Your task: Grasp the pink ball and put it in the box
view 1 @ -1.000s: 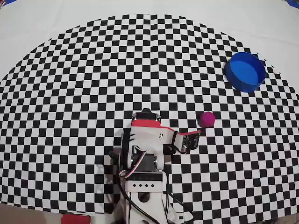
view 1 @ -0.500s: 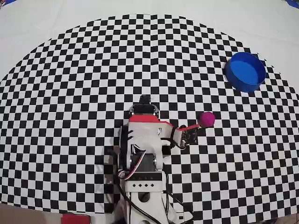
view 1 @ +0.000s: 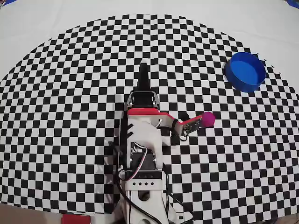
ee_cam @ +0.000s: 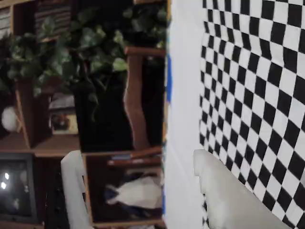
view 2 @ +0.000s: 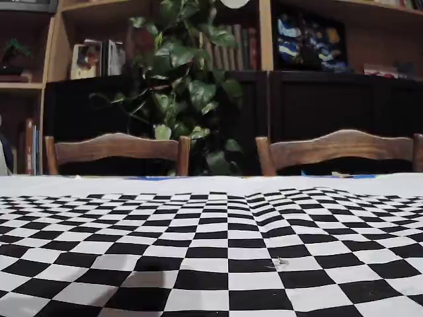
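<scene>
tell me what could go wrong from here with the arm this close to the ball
1. In the overhead view part of the arm overlaps the side of the pink ball, but well above it; a nudge could roll it away.
2. The wrist view shows neither the ball nor any grip on it.
3. The blue box sits far off near the mat's edge, so a loose grasp may drop it.

We see the arm [view 1: 142, 140] in the overhead view as mostly white plastic w/ a red band across the upper link, black servo blocks, and a white base plate [view 1: 142, 185] showing a row of small dark holes. Thin wires, red, white and black, loop near the base. The gripper [view 1: 196, 122] has a red finger; two pale off-white fingers [ee_cam: 233, 195] show in the wrist view.
</scene>
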Tool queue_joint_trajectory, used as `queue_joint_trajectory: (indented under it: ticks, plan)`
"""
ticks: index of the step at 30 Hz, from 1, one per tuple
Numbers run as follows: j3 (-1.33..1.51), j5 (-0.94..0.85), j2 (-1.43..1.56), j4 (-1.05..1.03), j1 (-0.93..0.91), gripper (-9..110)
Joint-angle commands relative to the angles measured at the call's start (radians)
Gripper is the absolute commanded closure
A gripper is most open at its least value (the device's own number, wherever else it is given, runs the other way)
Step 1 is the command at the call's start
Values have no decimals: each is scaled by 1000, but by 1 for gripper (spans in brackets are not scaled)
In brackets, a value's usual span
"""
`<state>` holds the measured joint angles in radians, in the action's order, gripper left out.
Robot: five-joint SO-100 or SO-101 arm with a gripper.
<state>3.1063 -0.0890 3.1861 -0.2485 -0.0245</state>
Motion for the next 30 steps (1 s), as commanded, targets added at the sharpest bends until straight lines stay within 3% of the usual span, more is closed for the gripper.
queue_joint_trajectory:
  ticks: [1,9,20,30]
  plan:
    - [6,-57,-5,44,3,74]
    - [6,-333,-12,26,0,74]
    - [6,-1049,-23,-28,-31,74]
    - [6,-1401,-20,2,-32,74]
